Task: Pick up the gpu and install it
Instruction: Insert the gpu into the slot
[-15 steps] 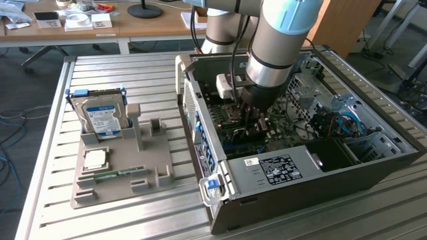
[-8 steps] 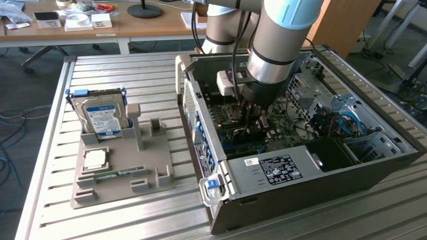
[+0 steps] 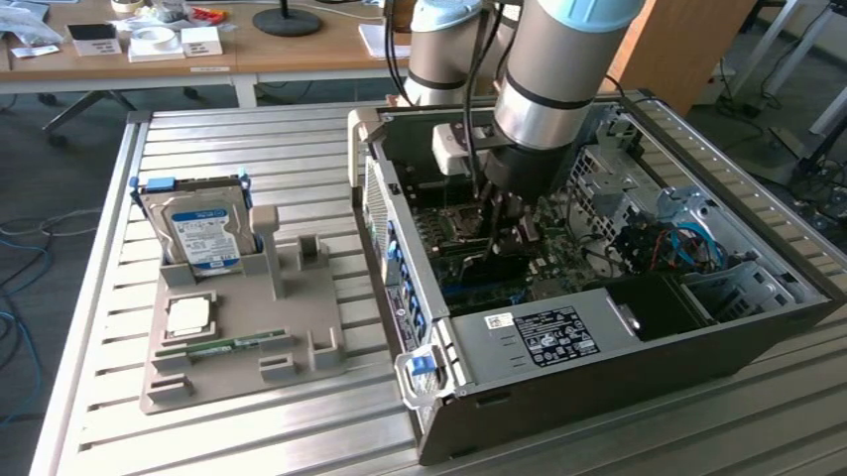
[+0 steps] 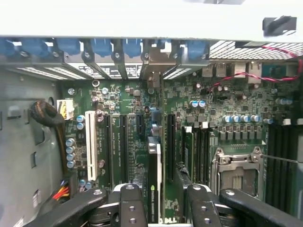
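The gpu (image 4: 154, 163) stands on edge in a motherboard slot, a dark thin card with its pale metal bracket (image 4: 152, 71) against the case's rear slot row. My gripper (image 4: 164, 193) straddles the card's near end, open. One black finger (image 4: 131, 203) is on one side and the other finger (image 4: 199, 203) on the opposite side, each with a gap to the card. In the exterior view the gripper (image 3: 501, 233) reaches down into the open computer case (image 3: 596, 342), over the motherboard.
A white expansion slot (image 4: 91, 144), the CPU socket (image 4: 236, 172) and memory slots flank the card. Beside the case, on the exterior view's left, a grey holder (image 3: 245, 372) carries a hard drive (image 3: 198, 233), a CPU (image 3: 189, 315) and a memory stick (image 3: 222, 346).
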Robot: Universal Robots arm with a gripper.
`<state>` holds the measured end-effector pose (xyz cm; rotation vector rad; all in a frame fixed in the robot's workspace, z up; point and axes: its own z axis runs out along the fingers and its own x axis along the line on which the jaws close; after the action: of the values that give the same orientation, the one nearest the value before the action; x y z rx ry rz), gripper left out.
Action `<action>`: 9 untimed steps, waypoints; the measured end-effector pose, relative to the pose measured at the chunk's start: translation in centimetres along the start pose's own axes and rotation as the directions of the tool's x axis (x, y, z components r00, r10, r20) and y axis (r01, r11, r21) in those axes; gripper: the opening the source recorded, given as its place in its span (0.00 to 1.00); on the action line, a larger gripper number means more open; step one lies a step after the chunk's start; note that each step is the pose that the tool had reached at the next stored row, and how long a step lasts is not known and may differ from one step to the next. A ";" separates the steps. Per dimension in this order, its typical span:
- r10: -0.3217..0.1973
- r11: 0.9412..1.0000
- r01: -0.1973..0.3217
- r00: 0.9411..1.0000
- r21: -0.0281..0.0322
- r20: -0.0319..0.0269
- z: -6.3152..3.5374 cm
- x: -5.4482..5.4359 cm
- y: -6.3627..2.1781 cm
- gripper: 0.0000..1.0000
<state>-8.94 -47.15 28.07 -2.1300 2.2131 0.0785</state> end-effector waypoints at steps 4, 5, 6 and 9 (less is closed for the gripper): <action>-0.003 1.000 0.003 1.000 0.000 0.000 -0.89 -0.1 -0.01 0.40; -0.004 1.000 0.004 1.000 0.000 0.000 -1.13 -0.1 -0.01 0.40; -0.005 1.000 0.005 1.000 0.000 0.000 -1.34 -0.1 -0.01 0.40; -0.007 1.000 0.007 1.000 -0.001 0.000 -2.01 -0.2 -0.02 0.40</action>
<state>-8.94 -47.14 30.08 -2.1381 2.2055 0.0790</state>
